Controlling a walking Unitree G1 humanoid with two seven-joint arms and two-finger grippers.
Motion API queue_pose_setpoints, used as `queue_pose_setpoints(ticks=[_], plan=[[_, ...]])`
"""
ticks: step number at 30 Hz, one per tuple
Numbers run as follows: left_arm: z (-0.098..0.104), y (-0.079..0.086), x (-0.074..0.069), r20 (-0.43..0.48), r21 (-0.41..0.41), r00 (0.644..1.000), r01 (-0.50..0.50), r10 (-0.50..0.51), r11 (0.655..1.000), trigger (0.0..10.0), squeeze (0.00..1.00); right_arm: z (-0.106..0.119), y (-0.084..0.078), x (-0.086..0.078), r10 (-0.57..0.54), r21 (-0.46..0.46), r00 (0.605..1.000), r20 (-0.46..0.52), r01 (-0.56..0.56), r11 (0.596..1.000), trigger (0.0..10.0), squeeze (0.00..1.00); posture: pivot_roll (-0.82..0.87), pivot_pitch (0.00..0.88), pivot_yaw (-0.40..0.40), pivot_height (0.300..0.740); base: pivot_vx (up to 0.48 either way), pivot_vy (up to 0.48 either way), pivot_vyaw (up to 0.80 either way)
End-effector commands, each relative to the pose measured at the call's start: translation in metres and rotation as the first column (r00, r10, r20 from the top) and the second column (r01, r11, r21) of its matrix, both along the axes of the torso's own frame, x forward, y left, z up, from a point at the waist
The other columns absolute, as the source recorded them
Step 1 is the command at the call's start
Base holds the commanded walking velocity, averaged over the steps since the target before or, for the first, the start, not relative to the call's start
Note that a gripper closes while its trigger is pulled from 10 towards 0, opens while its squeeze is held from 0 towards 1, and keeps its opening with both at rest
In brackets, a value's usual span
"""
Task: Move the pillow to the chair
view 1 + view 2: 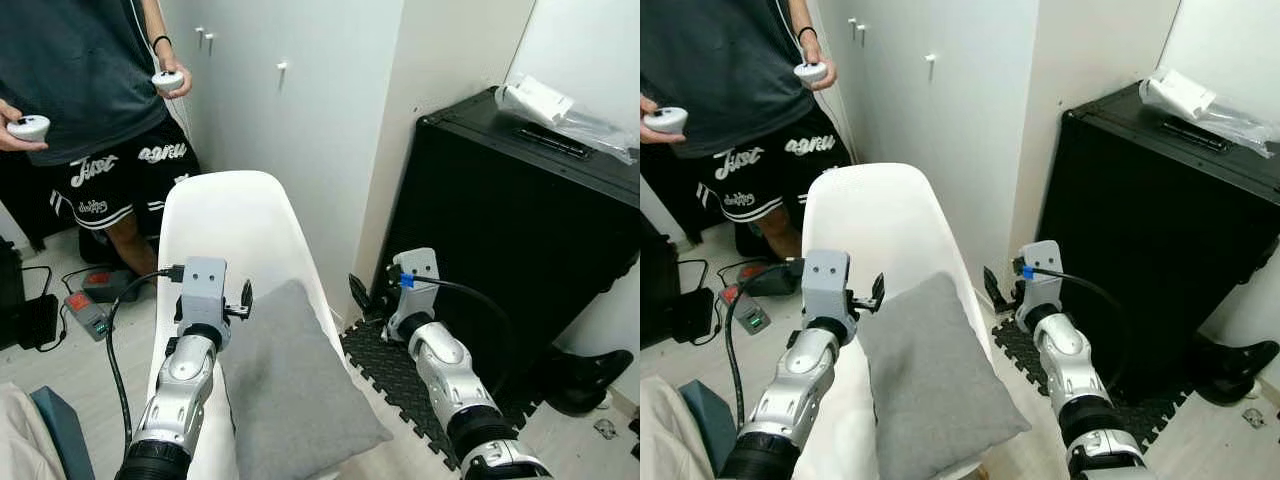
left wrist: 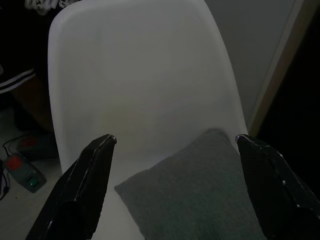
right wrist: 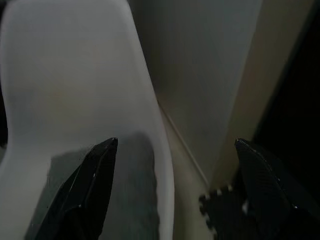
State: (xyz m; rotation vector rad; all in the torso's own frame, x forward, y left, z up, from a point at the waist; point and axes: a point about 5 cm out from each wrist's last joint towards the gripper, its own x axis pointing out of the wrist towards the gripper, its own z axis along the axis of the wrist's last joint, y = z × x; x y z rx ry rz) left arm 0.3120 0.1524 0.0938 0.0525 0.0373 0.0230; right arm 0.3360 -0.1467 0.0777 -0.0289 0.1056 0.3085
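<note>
grey pillow [image 1: 295, 385] lies on the seat of the white chair [image 1: 235, 225] | left gripper [image 2: 175, 145] spread wide above the pillow, holding nothing | right gripper [image 3: 175, 145] spread wide beside the chair's edge, empty | person [image 1: 85, 70] behind the chair holds two controllers

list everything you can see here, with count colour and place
soft grey square pillow: 1, grey, lying on the chair seat
moulded plastic chair: 1, white, centre, by the wall
large black cabinet: 1, black, right
clear plastic bag: 1, on the cabinet top
foam floor mat: 1, black, at the cabinet's foot
person: 1, dark shirt, behind the chair, holding two white controllers
left gripper: jaws open over the pillow
right gripper: jaws open beside the chair
</note>
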Motion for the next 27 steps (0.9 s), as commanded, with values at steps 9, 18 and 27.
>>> queue_pose_setpoints(ticks=[9, 18, 27], plan=[[-0.052, 0.007, -0.018, -0.225, 0.082, 0.974, 0.009, 0.01, 0.997, 10.0, 0.0, -0.049, -0.008, -0.025, -0.043, -0.096, 0.979, -0.199, 0.025, 0.995, 10.0, 0.0, 0.02, 0.071, -0.038, 0.74, 0.0, 0.0, 0.0], [-0.08, 0.018, -0.039, -0.335, 0.098, 0.942, -0.002, 0.035, 0.995, 10.0, 0.0, -0.074, -0.017, -0.044, -0.09, -0.153, 0.953, -0.288, 0.046, 0.987, 10.0, 0.0, 0.02, 0.061, -0.033, 0.74, 0.0, 0.0, 0.0], [-0.075, 0.015, -0.033, -0.306, 0.086, 0.951, -0.014, 0.04, 0.996, 10.0, 0.0, -0.073, -0.014, -0.044, -0.089, -0.141, 0.959, -0.271, 0.051, 0.989, 10.0, 0.0, 0.02, 0.067, -0.031, 0.74, 0.0, 0.0, 0.0]])
